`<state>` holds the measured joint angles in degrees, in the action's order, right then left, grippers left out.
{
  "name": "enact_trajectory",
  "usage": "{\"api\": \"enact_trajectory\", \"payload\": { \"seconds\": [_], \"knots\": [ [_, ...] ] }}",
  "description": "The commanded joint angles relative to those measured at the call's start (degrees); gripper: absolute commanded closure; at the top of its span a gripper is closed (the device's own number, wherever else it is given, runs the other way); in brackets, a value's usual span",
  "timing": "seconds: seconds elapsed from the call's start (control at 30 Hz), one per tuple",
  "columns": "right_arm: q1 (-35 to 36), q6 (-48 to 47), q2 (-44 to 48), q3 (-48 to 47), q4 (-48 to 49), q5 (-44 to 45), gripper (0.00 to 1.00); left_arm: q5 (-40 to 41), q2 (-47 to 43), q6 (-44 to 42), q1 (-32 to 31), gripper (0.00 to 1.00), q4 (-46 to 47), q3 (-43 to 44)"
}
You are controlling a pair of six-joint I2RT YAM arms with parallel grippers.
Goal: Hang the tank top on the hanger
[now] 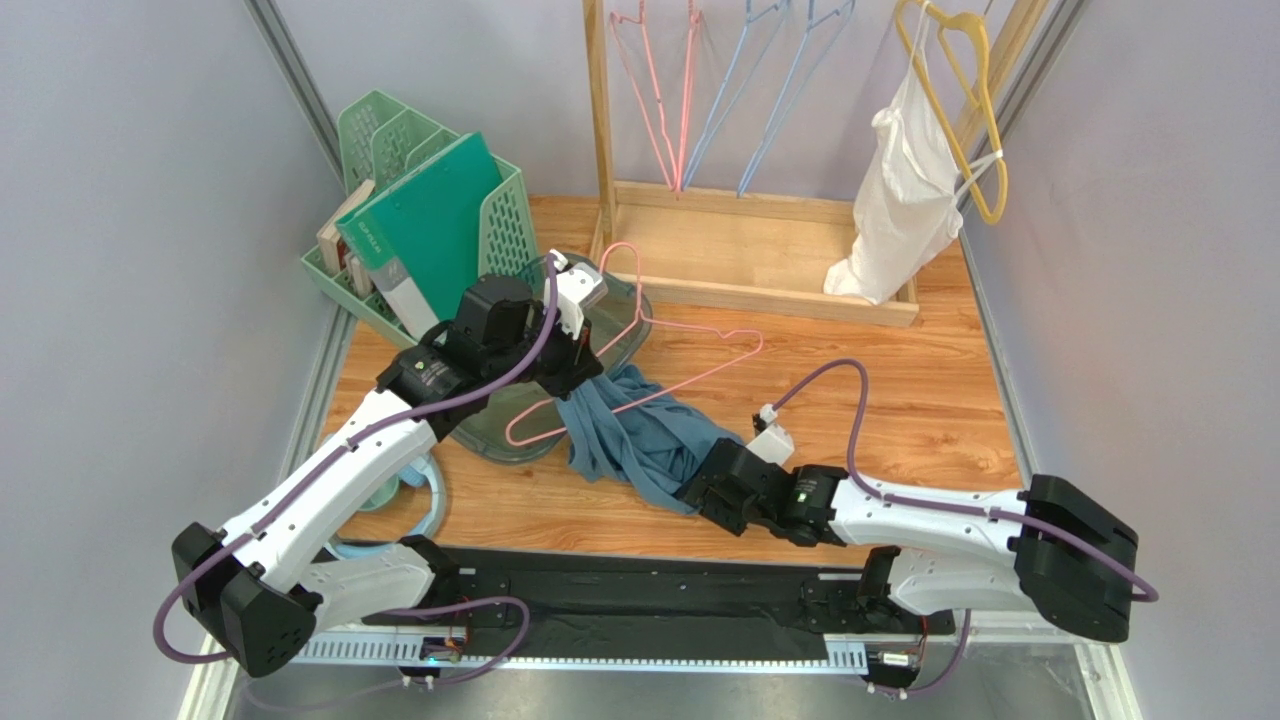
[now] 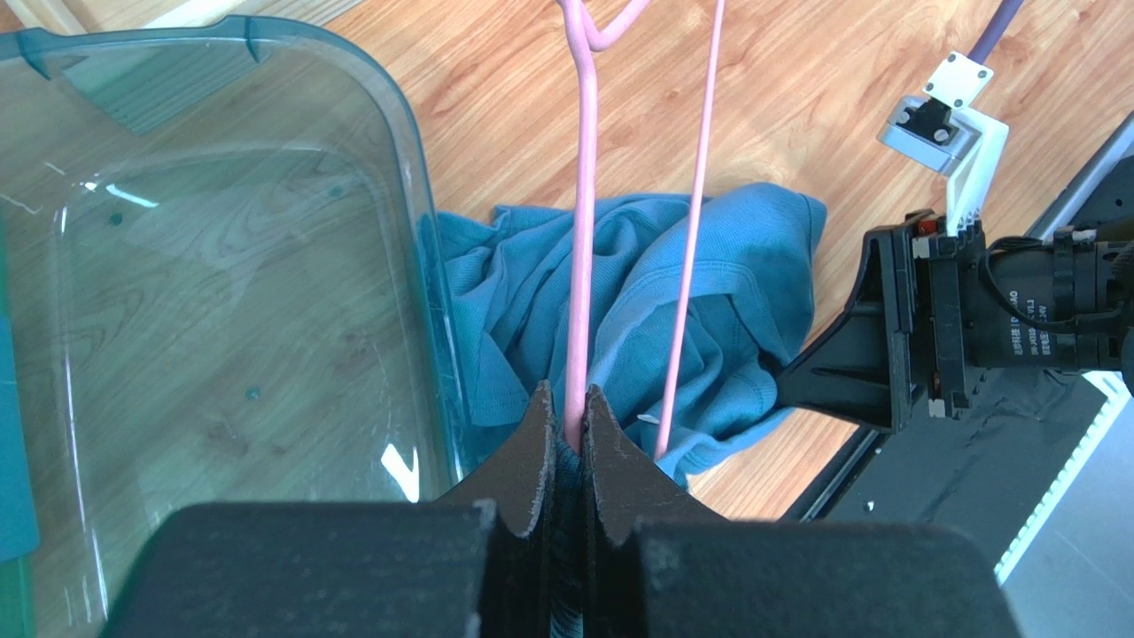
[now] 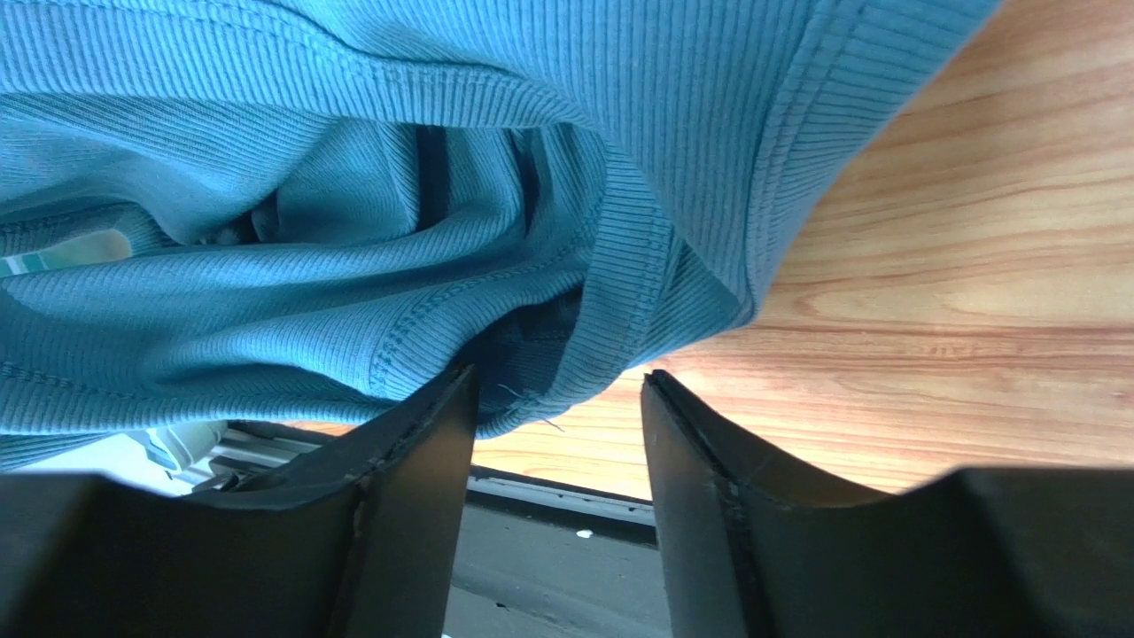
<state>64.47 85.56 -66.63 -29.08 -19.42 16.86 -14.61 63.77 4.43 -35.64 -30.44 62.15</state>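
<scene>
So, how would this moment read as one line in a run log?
left gripper: shut on hanger | right gripper: open, at tank top hem | tank top: crumpled on table, under hanger wires

The hanger [image 1: 706, 353] over the tank top [image 1: 646, 438] on the table [image 1: 902, 405], bin [image 2: 399, 146] just left, rack [image 1: 751, 278] behind

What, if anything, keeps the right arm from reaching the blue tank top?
Probably nothing, so likely yes. The right gripper is open right at the edge of the tank top, with a fold of its hem hanging between the jaws and nothing else between them.
</scene>
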Motion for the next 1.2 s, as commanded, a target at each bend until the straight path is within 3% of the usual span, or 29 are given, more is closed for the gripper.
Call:
{"api": "enact_trajectory", "payload": {
  "seconds": [0.0, 0.2, 0.27, 0.33, 0.37, 0.53, 0.73, 0.83, 0.97, 1.17],
  "knots": [
    [0.31, 1.72, -1.22, 0.34, 3.16, 1.86, 0.49, -0.42, -0.93, 0.41, -0.13, 1.0, 2.31, 0.16],
    [0.13, 1.19, -3.68, 0.43, 5.44, 0.89, 0.58, -0.42, -1.01, 0.14, -0.13, 1.0, 2.4, 0.17],
    [0.13, 0.93, -4.3, 0.25, 5.71, 0.45, 0.7, -0.42, -1.28, -0.03, -0.13, 1.0, 2.31, 0.25],
    [-0.04, 0.57, -3.86, 0.43, 5.53, 0.54, 0.93, -0.16, -1.63, -0.21, -0.13, 1.0, 2.4, 0.16],
    [-0.39, 0.4, -3.42, 0.6, 5.01, 0.63, 0.99, 0.02, -1.8, -0.47, -0.13, 1.0, 2.31, 0.16],
    [-3.12, -3.89, 3.94, 1.66, 2.64, 1.94, 1.0, 0.72, -3.12, -1.17, -0.13, 1.0, 2.31, -0.01],
    [-7.33, -10.58, 14.31, -1.41, -7.11, 7.66, 1.0, 1.34, -4.79, -2.14, -0.13, 1.0, 2.22, -0.36],
    [-12.77, -15.59, 16.61, -1.24, -8.26, 5.73, 1.0, 0.38, -6.02, -2.84, -0.13, 1.0, 2.57, -0.54],
    [-21.82, -23.48, 16.89, -2.29, -8.09, 1.43, 1.0, -1.64, -7.6, -3.37, -0.13, 1.0, 3.89, -1.42],
    [-27.54, -30.71, 14.43, -7.21, -8.27, 1.51, 1.0, -3.93, -8.31, -3.9, -0.13, 1.0, 4.42, -1.5]
  ]
}}
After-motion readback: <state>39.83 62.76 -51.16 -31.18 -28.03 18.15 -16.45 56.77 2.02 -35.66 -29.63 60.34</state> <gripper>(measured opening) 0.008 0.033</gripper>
